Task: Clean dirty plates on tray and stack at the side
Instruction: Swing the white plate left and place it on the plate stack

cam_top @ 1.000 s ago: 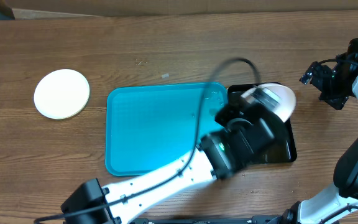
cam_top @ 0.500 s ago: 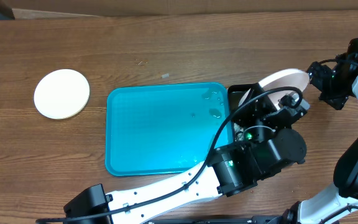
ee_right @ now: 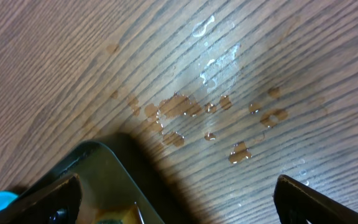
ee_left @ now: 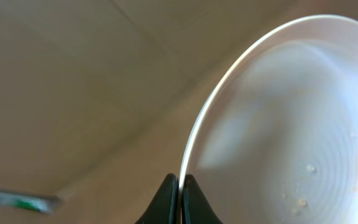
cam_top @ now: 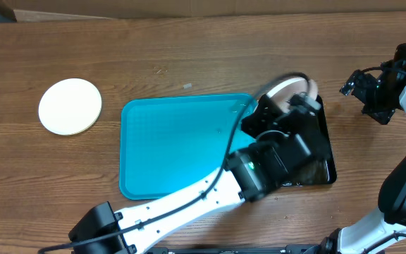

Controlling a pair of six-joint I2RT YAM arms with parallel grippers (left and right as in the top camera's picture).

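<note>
Two containers: the tray (cam_top: 168, 155), with just some water drops (cam_top: 242, 110) in its far right corner, and a black tub (cam_top: 324, 141) just beside its right edge, insides mostly hidden by the arm. Left gripper (ee_left: 180, 182) is pinched tight on the rim of a white plate (ee_left: 291, 124), held on edge over the tub. Other plate (cam_top: 70, 106) lies flat on the table (cam_top: 189, 49), well left of the tray. Right gripper (cam_top: 369, 93) hangs spread wide, holding nothing, right of the tub.

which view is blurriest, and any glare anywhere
Left wrist: the plate sits close to the lens, soft and washed out. Right wrist: water drops on the table glint white, wood grain sharp. Overhead: evenly lit, mostly sharp.
</note>
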